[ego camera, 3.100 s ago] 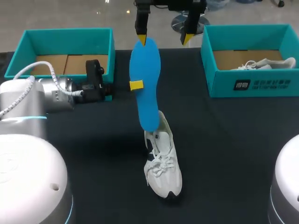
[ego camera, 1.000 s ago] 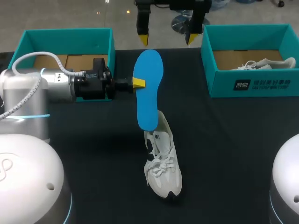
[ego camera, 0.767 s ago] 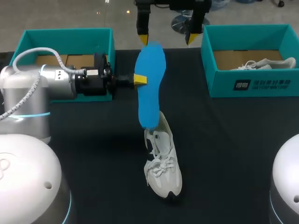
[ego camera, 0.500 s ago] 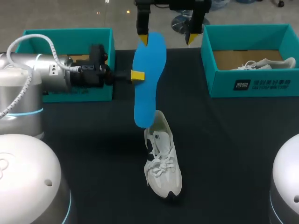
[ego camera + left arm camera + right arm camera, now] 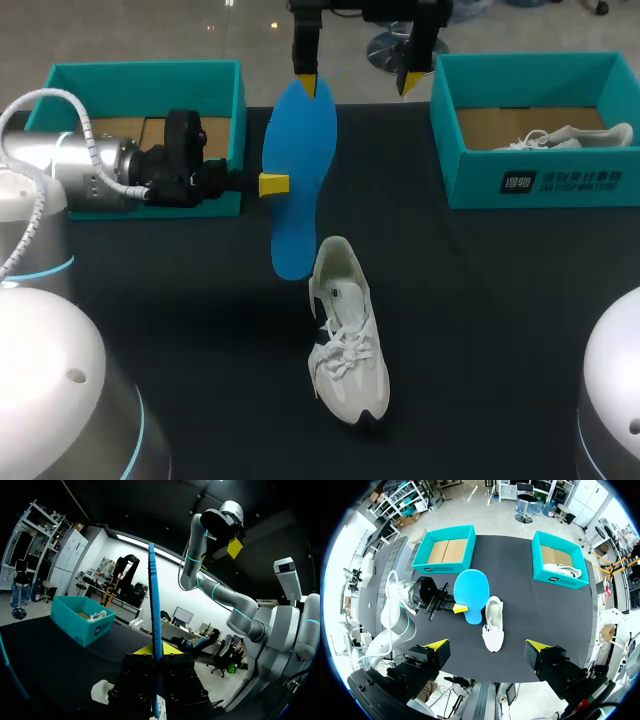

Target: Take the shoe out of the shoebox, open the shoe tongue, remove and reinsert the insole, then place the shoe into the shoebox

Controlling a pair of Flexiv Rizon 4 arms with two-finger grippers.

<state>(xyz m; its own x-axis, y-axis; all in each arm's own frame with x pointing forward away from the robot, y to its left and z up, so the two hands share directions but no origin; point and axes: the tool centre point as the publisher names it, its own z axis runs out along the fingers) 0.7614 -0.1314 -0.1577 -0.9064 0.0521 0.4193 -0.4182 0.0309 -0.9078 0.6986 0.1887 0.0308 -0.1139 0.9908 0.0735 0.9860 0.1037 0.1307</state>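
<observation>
Looking down in the head view, the left gripper (image 5: 272, 184) pinches the blue insole (image 5: 300, 170) tight between its fingers, upper middle of the frame. The white shoe (image 5: 345, 335) sits at the centre of the table (image 5: 480, 320). The right gripper (image 5: 355, 80) hangs at the top edge, fingers wide apart, holding nothing. The left box (image 5: 140, 75) is upper left. The right box (image 5: 540, 185), upper right, has a second shoe (image 5: 570, 135).

The left wrist view shows the insole (image 5: 152, 605) edge-on, a thin line squeezed in the left gripper (image 5: 155, 650).

Only the right wrist view looks straight down. Below the wide-open right gripper (image 5: 486, 644), the insole (image 5: 471, 597) is just beside the heel of the shoe (image 5: 492, 625).
</observation>
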